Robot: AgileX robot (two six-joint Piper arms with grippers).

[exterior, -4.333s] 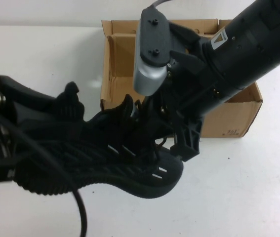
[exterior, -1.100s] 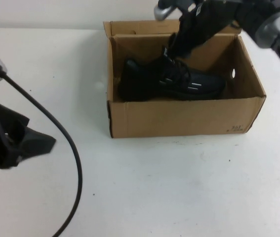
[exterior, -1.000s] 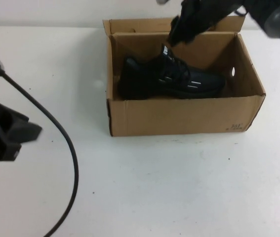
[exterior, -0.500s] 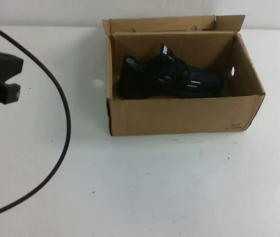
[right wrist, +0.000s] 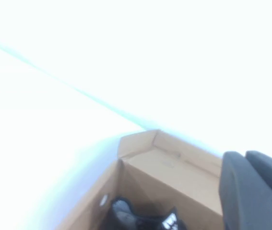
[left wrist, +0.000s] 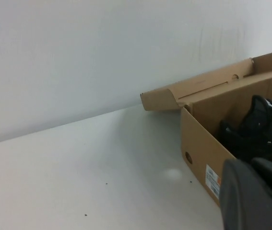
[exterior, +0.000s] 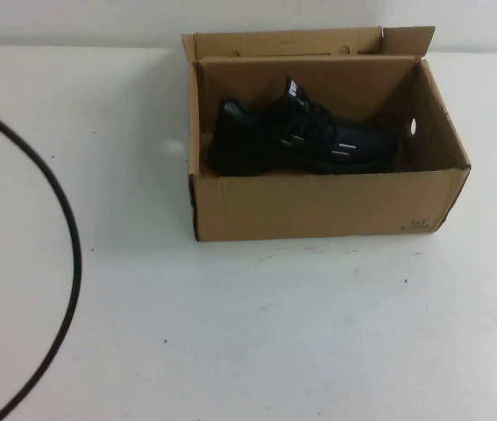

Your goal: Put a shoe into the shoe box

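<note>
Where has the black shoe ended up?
The shoe lies inside the open cardboard box at the table's far side, heel toward the robot's left; neither gripper is near it.

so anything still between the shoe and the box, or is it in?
Nothing in the way: the shoe already lies inside the shoe box, flaps open. Left gripper and right gripper are both off it, outside the box.

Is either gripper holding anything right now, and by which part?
Nothing is held. The shoe lies free inside the shoe box. Left gripper and right gripper show only at their wrist views' edges, away from it.
</note>
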